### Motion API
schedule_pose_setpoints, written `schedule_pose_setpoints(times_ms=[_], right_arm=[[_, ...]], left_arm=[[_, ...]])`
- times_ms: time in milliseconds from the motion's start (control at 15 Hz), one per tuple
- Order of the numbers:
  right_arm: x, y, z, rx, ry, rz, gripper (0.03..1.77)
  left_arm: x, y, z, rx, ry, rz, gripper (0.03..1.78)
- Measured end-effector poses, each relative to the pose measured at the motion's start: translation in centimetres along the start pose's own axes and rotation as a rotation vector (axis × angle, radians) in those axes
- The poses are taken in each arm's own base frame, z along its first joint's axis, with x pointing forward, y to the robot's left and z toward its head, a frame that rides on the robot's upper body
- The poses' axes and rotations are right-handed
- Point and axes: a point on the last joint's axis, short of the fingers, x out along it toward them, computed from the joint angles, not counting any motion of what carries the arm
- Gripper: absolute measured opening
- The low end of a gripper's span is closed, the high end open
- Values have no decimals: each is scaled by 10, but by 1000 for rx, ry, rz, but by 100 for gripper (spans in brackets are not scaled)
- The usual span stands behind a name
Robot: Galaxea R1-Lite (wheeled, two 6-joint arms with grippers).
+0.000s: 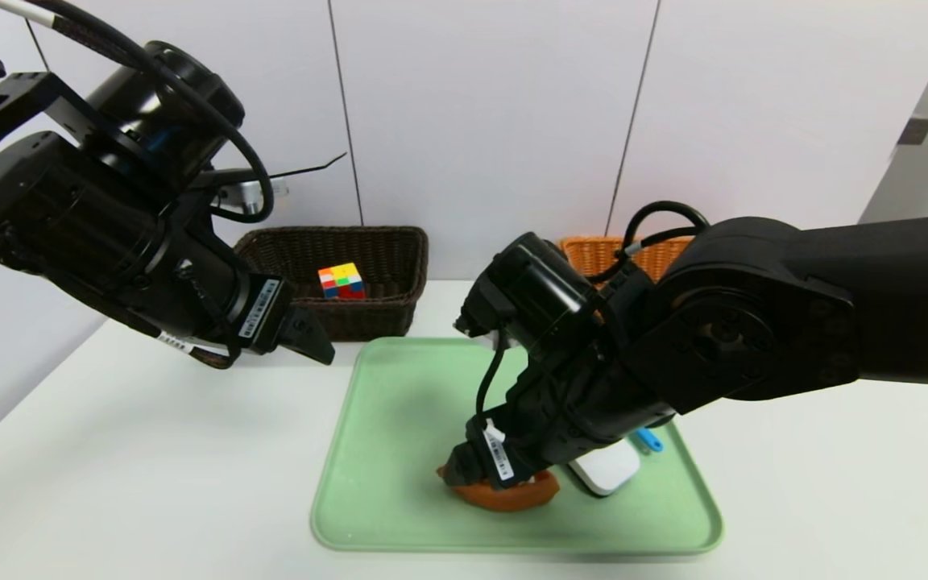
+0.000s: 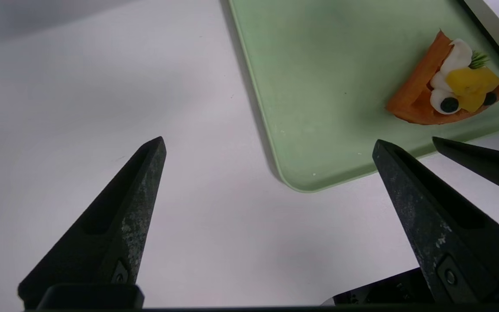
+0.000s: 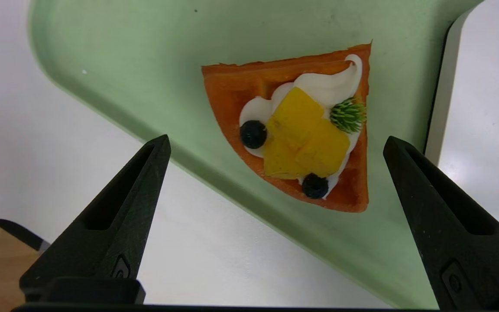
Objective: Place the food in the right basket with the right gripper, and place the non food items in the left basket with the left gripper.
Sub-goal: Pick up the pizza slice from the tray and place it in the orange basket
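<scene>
Waffle wedge (image 3: 295, 130) on the green tray (image 3: 215, 173), apparently below the right pincer (image 3: 277, 138), jaws spread, empty.

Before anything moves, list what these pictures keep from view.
- Right basket: head view, mostly behind the right arm; contents unseen.
- Left basket: head view, its floor is hidden by its front wall.
- Spoon: head view, all but the blue end is behind the right arm.
- Case: right wrist view, cut off by the edge.
</scene>
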Motion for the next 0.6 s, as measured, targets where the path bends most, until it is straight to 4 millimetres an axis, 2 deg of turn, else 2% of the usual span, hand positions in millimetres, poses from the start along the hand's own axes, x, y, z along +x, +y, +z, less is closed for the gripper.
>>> schedule_pose_setpoints(times_ms=[600], right_arm=[[23, 10, -7, -107, 64, -41, 170]], left_arm=[[-2, 0, -2, -1, -5, -2, 169]])
